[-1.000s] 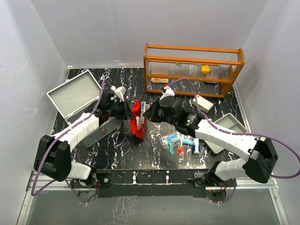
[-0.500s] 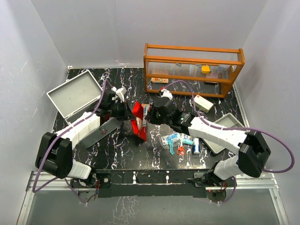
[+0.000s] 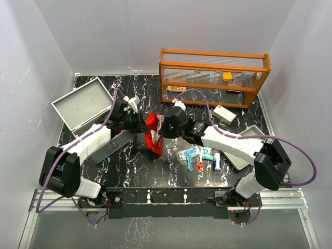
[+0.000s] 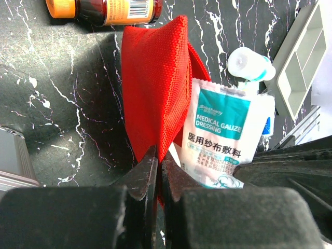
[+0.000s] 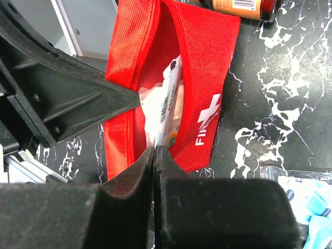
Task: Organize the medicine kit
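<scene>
The red first-aid pouch (image 3: 154, 136) stands open in the middle of the table. My left gripper (image 3: 142, 124) is shut on the pouch's left edge, and the left wrist view shows its jaws (image 4: 157, 166) pinching the red fabric (image 4: 155, 88). My right gripper (image 3: 162, 126) is shut on a white and teal medical gauze dressing packet (image 4: 223, 135). The packet (image 5: 169, 98) sits edge-on in the pouch's mouth (image 5: 207, 78), gripped at its near end by my right gripper (image 5: 155, 153).
An orange shelf (image 3: 212, 78) stands at the back. An open grey case (image 3: 83, 104) is at the left and a grey tray (image 3: 250, 141) at the right. Packets (image 3: 189, 154), scissors (image 3: 199, 166), a small bottle (image 3: 217, 162) and a white box (image 3: 223, 113) lie loose. An amber bottle (image 4: 104, 6) lies beyond the pouch.
My right gripper has moved down with the gauze packet, into the pouch's mouth. My left gripper has kept its hold on the pouch edge.
</scene>
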